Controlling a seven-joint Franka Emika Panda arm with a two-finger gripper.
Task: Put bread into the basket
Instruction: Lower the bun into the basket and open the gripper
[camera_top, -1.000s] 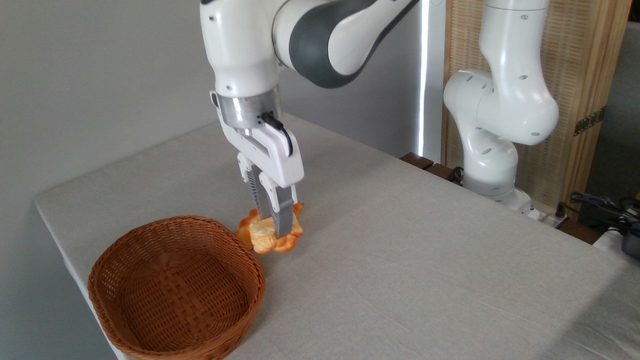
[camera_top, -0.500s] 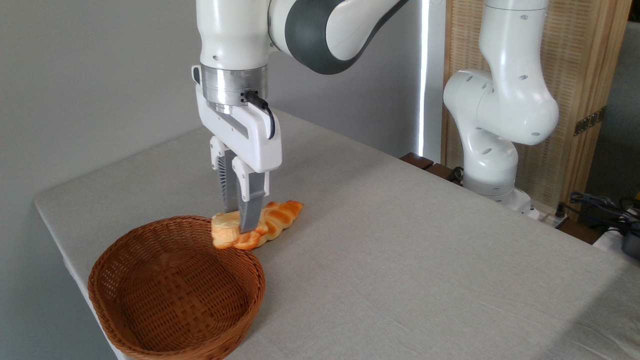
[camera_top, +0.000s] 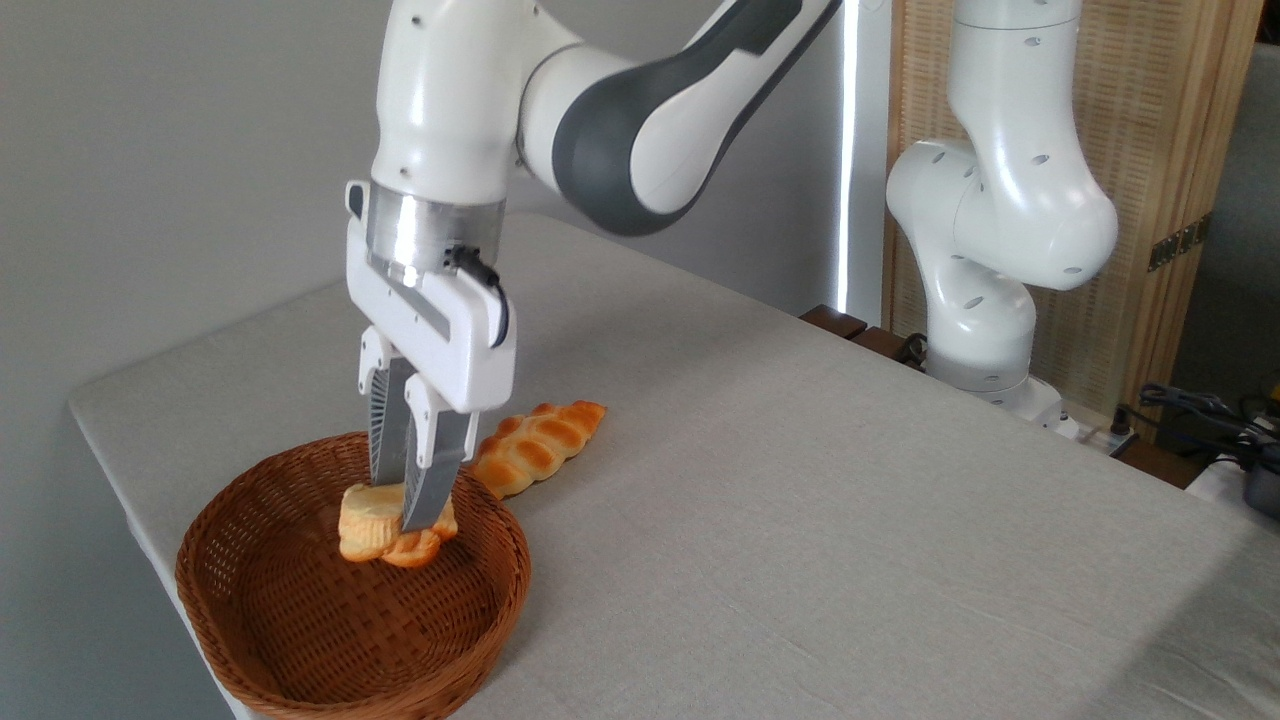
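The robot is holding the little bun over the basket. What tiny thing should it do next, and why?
Probably open its fingers, perhaps after dipping a little lower. The gripper is shut on the bun, which hangs inside the rim of the basket, seemingly above the woven floor. Letting go there should drop it in, away from the braided loaf on the table outside.

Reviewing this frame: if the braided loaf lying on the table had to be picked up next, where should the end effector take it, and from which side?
Probably across the middle of the braided loaf, coming straight down from above. It lies flat on the table, long and narrow, so its short width suits the fingers. Its lower-left end sits close to the basket rim, so keep away from that end. The end effector now holds the bread.
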